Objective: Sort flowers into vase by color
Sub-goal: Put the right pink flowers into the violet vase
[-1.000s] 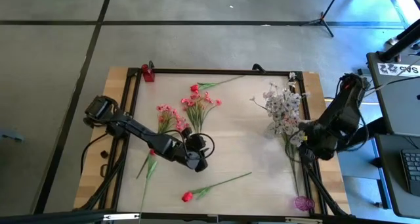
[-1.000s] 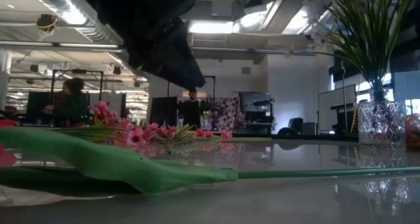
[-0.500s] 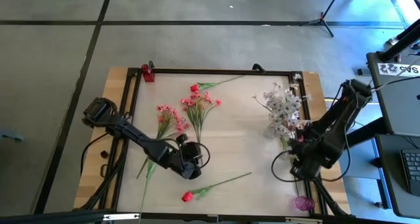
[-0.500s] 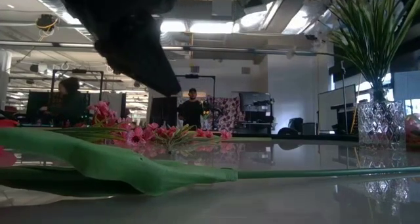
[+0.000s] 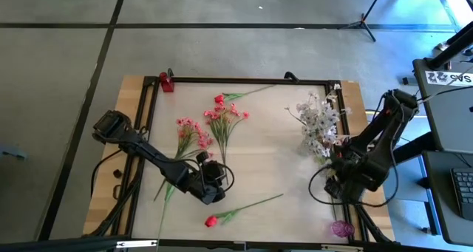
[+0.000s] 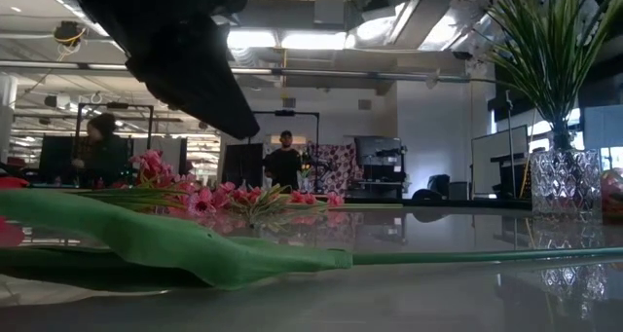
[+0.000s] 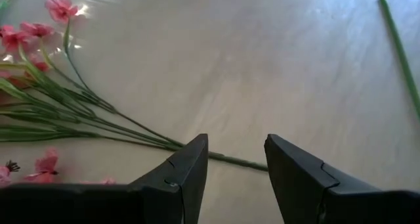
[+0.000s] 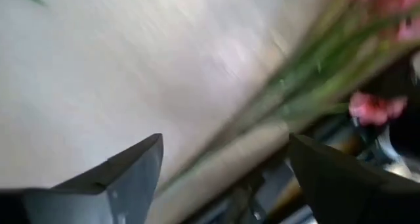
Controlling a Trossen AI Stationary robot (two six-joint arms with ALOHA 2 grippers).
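The right gripper (image 5: 334, 179) has drawn back toward 5 o'clock, jaws now wide and empty; white spray (image 5: 319, 126) stands placed at 3 o'clock. The left gripper (image 5: 212, 184), jaws apart, hovers over pink sprays' (image 5: 220, 123) stems.

Pale wooden table (image 5: 270, 163) — red buds (image 5: 211, 221), pink sprays (image 5: 222, 120), lying on it, white sprays standing in a clear glass vase.

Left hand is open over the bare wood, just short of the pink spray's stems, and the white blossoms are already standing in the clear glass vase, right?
Yes: the high view shows the left hand part open, holding nothing, as you say, and the white blossom spray stands in the clear glass vase.
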